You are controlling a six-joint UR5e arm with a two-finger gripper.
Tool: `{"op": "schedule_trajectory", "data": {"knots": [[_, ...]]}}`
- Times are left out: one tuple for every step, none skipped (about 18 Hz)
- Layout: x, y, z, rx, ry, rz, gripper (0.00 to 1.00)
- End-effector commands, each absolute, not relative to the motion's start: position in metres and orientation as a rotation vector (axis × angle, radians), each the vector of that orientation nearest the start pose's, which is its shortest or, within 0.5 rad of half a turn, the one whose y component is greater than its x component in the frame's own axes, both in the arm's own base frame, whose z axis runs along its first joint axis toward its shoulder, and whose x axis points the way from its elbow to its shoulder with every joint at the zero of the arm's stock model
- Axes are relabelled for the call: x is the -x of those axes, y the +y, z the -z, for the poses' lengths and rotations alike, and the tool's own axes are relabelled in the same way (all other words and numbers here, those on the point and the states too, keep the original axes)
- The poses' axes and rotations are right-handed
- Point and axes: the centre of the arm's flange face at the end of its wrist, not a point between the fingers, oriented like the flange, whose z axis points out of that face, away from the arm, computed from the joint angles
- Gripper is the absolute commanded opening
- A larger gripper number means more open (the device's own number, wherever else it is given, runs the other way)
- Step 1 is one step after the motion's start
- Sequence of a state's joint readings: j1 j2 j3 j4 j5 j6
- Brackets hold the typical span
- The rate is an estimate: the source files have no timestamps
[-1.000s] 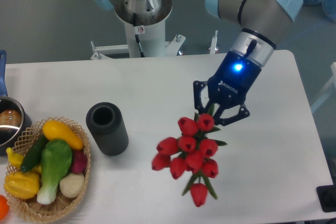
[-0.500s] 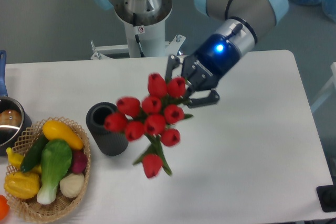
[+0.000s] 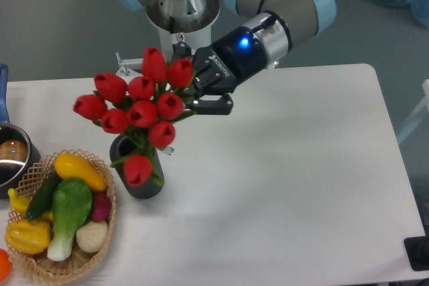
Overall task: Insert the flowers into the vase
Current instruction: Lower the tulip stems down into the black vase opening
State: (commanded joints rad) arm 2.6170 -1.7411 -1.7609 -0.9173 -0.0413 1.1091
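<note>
The bunch of flowers (image 3: 137,108) has travelled a long way in a short time: a second ago it hung over the right-centre of the bench, well apart from the vase (image 3: 137,179); half a second ago it was just right of the vase mouth; now it sits in the left-centre of the frame, directly in front of and above the vase. The arm has swung leftward with it, and the pincer (image 3: 194,88) has turned so that it points toward the left of the frame.

By my reading, the carry is nearly over and the bunch is being lined up with the mouth. Whether any stems are already inside I cannot tell, since buds and leaves cover the mouth in part; one low bud hangs in front of the vase's ribbed wall.

The pincer is clenched on the flowers, gripping at the right side of the bunch, with the buds fanning out to its left and below. The vase stands lower left of the pincer, near but not touching it, on the white bench (image 3: 301,179) just right of the wicker basket (image 3: 100,229) of vegetables in the lower left corner.
</note>
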Motion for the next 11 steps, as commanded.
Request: {"op": "schedule_trajectory", "data": {"knots": [[0.342, 0.468, -0.471, 1.526, 0.277, 0.573, 0.04], [0.341, 0.467, -0.465, 1.521, 0.279, 0.572, 0.04], [0.338, 0.466, -0.457, 1.513, 0.29, 0.564, 0.04], [0.336, 0.465, -0.449, 1.498, 0.303, 0.551, 0.04], [0.333, 0.463, -0.442, 1.478, 0.313, 0.543, 0.04], [0.331, 0.462, -0.435, 1.466, 0.311, 0.546, 0.04], [0.33, 0.461, -0.431, 1.466, 0.304, 0.553, 0.04], [0.328, 0.46, -0.426, 1.468, 0.296, 0.56, 0.04], [0.326, 0.459, -0.422, 1.47, 0.288, 0.568, 0.04], [0.322, 0.457, -0.425, 1.469, 0.288, 0.571, 0.04], [0.316, 0.457, -0.427, 1.465, 0.289, 0.579, 0.04]]}}
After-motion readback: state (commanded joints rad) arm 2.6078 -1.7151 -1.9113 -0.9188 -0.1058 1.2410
